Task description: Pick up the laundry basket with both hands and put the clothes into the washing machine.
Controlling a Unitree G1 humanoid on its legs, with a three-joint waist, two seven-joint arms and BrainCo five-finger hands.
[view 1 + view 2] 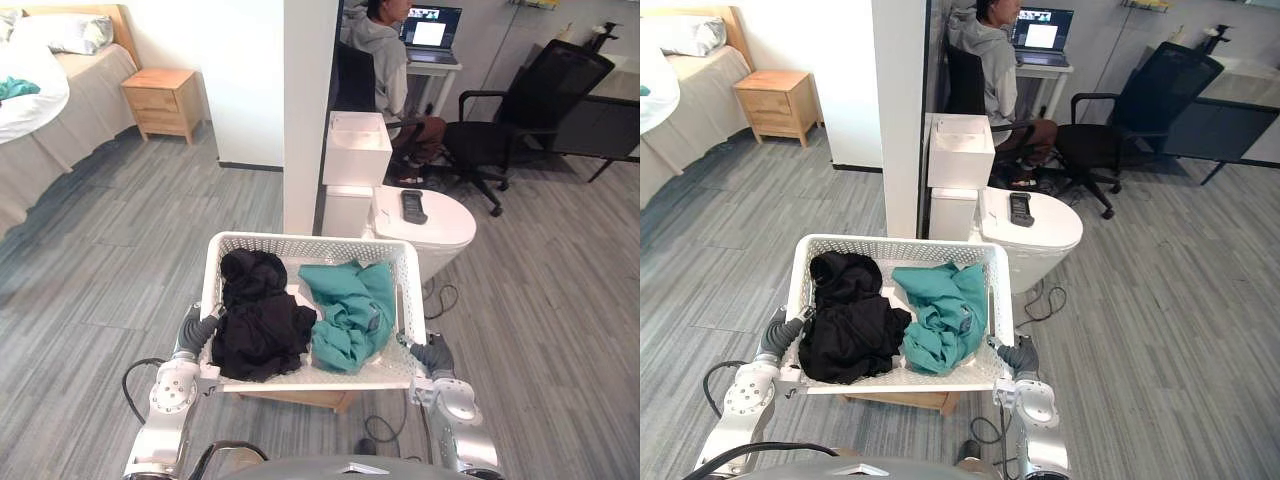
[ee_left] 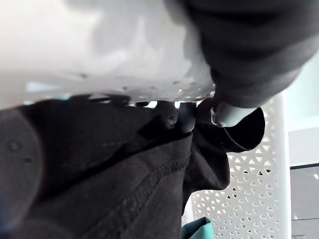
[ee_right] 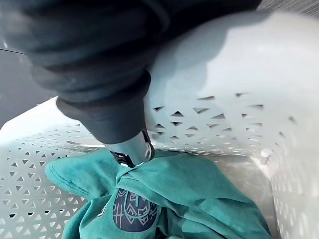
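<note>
**A:** Status?

**B:** Left hand (image 1: 196, 330) is on the left wall of the laundry basket (image 1: 305, 241), fingers hooked over the rim. Black garment (image 1: 258, 325) fills the left half, teal garment (image 1: 350, 310) the right half, and the two touch. Right hand (image 1: 432, 355) is on the right wall, gripping the rim, with one fingertip on the teal cloth.

**A:** Lifted?

**B:** Can't tell. A wooden stand (image 1: 300, 398) sits directly under the base, and I can't see whether they touch or there's a gap.

**A:** Washer?

**B:** There's a white round-lidded unit (image 1: 445, 232) ahead, to the right of the basket, with a remote (image 1: 413, 206) on its lid. It's a toilet, not the washer; no door or drum shows.

**A:** Progress?

**B:** Two-handed grasp looks done. I'd call it early: the carry, opening the machine and unloading are all left. Both garments are in the basket.
</note>
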